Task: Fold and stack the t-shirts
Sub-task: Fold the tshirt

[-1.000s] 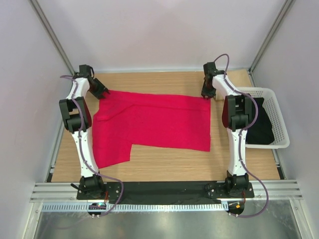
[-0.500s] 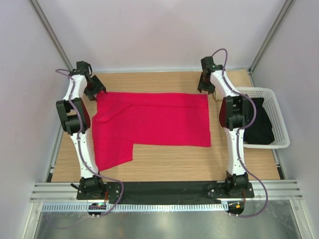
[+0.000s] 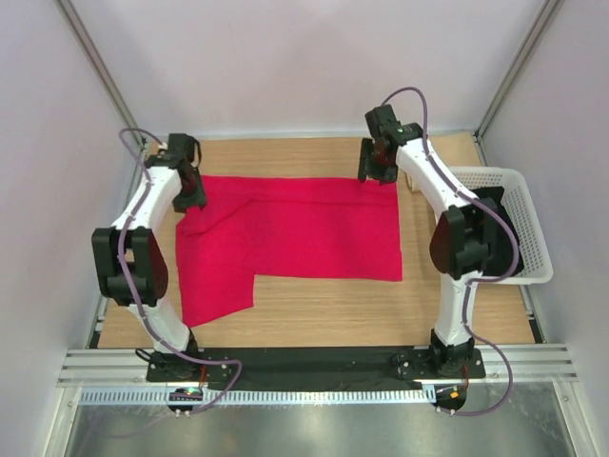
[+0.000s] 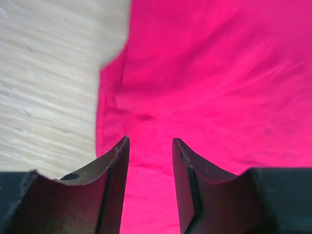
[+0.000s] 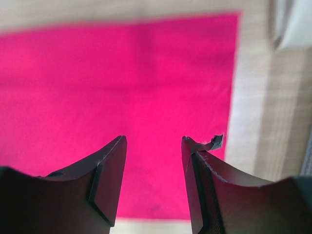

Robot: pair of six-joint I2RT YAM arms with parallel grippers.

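The t-shirt [image 3: 304, 228] lies partly folded on the counter [image 3: 314, 309], directly beneath both sets of fingers. The left fingers [image 4: 111, 187] stand apart and empty over its far corner, with the cloth's edge just to their left. The right fingers [image 5: 106, 183] are likewise parted and hold nothing, the cloth's side edge just to their right. To fold well, each pair should probably drop straight down, pinch the cloth close to its corner, and travel together so the fold stays square. The line ahead of the left fingers is the edge of the folded-over sleeve.
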